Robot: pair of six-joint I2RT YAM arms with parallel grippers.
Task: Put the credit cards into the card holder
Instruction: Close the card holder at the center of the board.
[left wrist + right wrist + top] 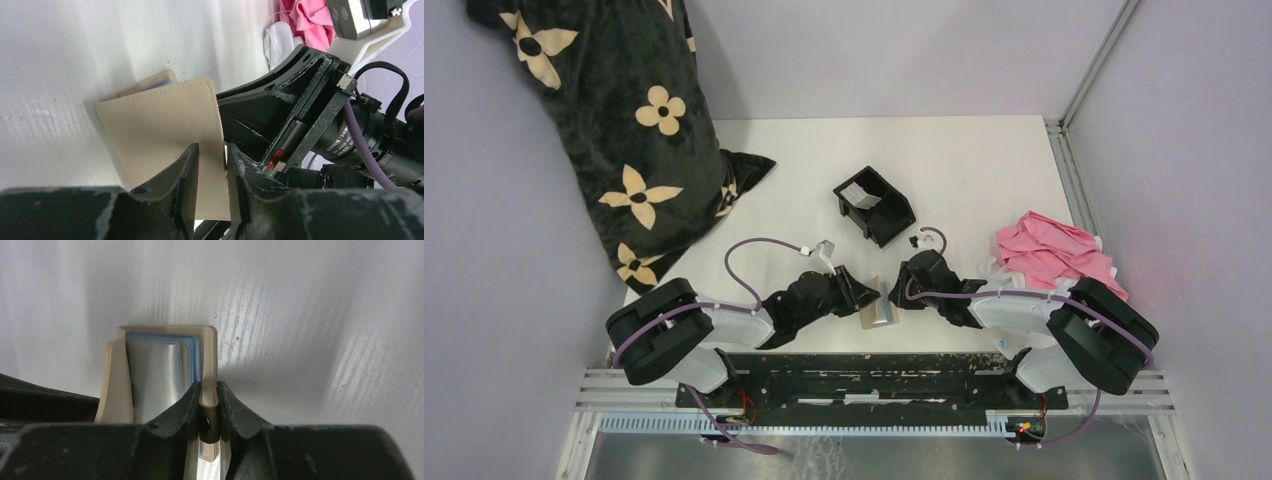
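Note:
The tan card holder stands part open near the table's front edge, between my two grippers. My right gripper is shut on one cover at its dark snap tab. Inside I see a shiny clear sleeve and blue card edges. The other cover faces the left wrist camera. My left gripper has its fingers a little apart, and the cover's stitched edge shows in the gap. A blue sliver peeks behind that cover. A pale grey-white card lies in the black tray.
A big black cloth with cream flowers fills the back left. A pink cloth heap lies at the right, close to the right arm. Walls close the table at the back and both sides. A metal rail runs along the near edge.

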